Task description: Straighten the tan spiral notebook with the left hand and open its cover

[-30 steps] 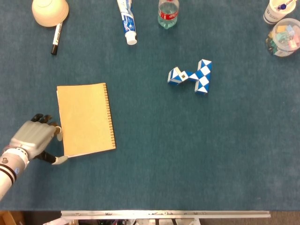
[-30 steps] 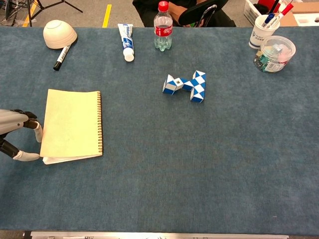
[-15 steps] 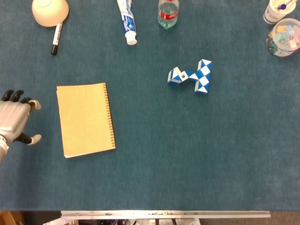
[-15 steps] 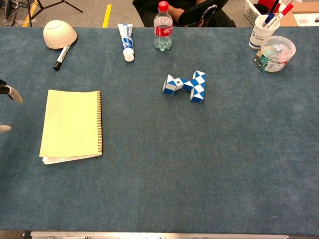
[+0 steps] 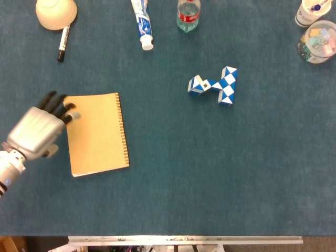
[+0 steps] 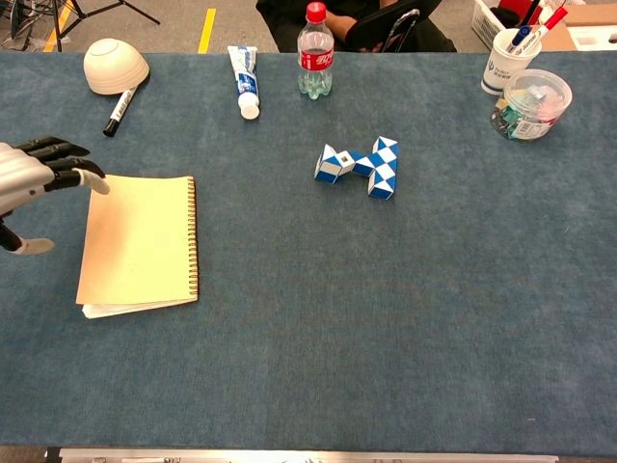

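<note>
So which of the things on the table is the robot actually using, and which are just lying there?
Part of the job:
tan spiral notebook, cover shut
left hand, by the notebook's far left corner, holding nothing

Just lying about:
bowl
black marker
toothpaste tube
water bottle
blue and white twisty puzzle
pen cup
clear tub

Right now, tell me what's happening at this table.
The robot's left hand is at the far left corner of the tan spiral notebook, fingers spread and reaching over that corner; whether they touch it is unclear. The notebook lies closed on the table, spiral binding on its right side, so the cover is not yet open. The right hand is not in view.
</note>
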Action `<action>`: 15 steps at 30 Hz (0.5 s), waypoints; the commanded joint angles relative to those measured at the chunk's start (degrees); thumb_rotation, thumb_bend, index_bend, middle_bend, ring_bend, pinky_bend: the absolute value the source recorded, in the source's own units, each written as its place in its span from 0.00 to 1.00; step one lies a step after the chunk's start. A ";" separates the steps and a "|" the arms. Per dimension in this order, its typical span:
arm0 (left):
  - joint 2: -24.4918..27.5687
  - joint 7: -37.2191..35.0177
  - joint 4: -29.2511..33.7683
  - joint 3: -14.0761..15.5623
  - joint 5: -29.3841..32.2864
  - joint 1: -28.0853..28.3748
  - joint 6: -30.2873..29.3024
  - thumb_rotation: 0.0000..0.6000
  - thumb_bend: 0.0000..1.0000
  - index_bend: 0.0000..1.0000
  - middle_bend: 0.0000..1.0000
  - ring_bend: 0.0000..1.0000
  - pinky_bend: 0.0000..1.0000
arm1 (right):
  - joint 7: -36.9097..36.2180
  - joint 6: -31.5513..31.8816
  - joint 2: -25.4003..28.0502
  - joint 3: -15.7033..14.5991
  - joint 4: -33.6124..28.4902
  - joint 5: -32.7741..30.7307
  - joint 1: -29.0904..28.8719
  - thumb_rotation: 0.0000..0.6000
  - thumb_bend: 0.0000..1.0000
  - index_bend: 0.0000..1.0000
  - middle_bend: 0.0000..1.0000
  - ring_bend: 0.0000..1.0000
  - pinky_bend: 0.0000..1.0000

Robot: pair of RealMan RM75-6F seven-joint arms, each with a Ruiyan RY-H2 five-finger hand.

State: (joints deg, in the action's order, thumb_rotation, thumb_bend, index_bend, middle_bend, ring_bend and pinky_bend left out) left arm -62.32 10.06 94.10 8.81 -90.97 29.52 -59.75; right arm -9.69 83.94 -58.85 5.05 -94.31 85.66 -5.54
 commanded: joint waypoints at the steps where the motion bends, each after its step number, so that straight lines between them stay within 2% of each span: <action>1: -2.18 -0.38 -1.53 0.97 -1.43 0.90 3.19 1.00 0.19 0.20 0.17 0.04 0.01 | 0.09 0.11 0.07 -0.06 -0.07 0.03 0.09 1.00 0.40 0.34 0.30 0.21 0.31; 7: -3.00 3.34 -1.10 0.53 1.95 2.37 8.84 1.00 0.19 0.20 0.19 0.04 0.01 | 0.23 0.68 0.37 -0.04 -0.31 -0.10 0.48 1.00 0.40 0.34 0.30 0.21 0.31; 15: -3.81 7.74 -0.57 0.27 5.72 2.54 11.92 1.00 0.19 0.20 0.19 0.04 0.01 | 0.28 0.97 0.26 0.06 -0.21 -0.21 0.64 1.00 0.39 0.34 0.30 0.21 0.31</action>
State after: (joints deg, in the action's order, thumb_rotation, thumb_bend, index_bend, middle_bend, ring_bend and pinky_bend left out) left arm -65.96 17.29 93.36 9.09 -85.71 32.02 -48.24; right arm -9.41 84.91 -58.59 5.11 -94.52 85.45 -4.90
